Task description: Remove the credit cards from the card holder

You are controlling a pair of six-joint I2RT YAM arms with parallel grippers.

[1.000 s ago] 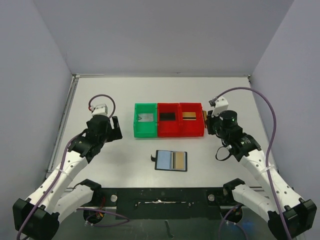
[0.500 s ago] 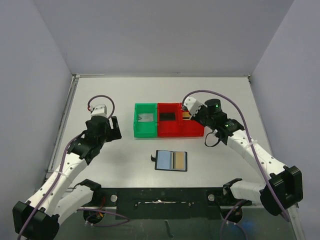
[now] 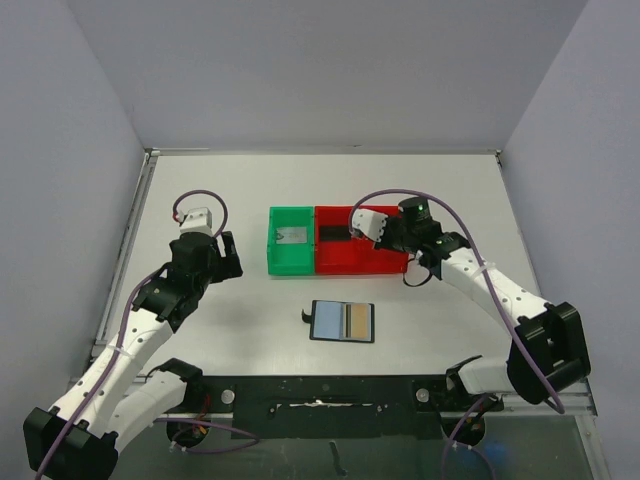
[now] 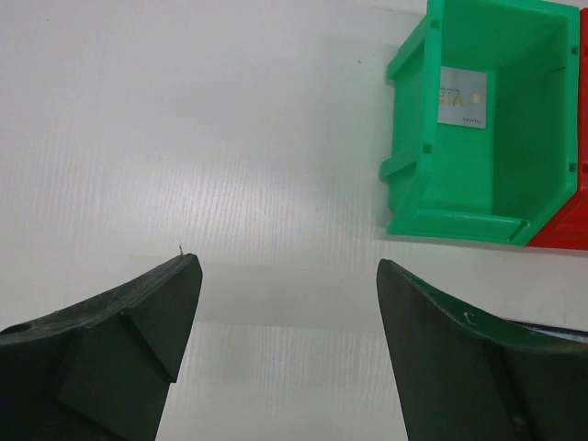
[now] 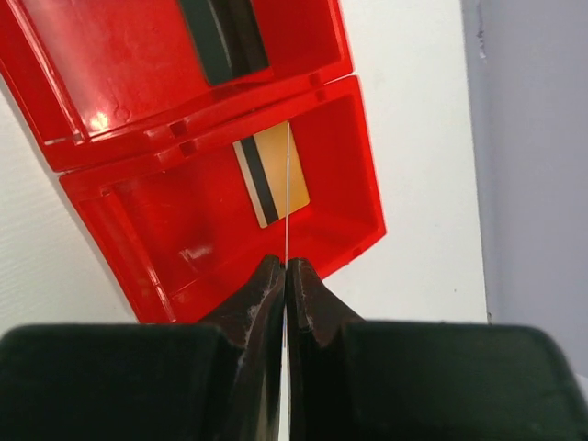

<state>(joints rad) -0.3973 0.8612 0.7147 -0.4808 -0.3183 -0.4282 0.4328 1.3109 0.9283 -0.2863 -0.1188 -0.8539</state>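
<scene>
Tabletop (image 3: 240, 180) bearing all | left jaws released, empty, near green bin (image 4: 441, 197) | right jaws clenched on thin card (image 5: 288, 184), edge-on, over red bin (image 5: 363, 175) | card holder (image 3: 342, 322) open flat before bins | gold card (image 5: 298, 179) in that red bin

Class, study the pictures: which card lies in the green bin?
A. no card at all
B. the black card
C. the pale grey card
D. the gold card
C: the pale grey card lies flat on the floor of the green bin, while the gold card and the black card sit in the red bins.
</scene>
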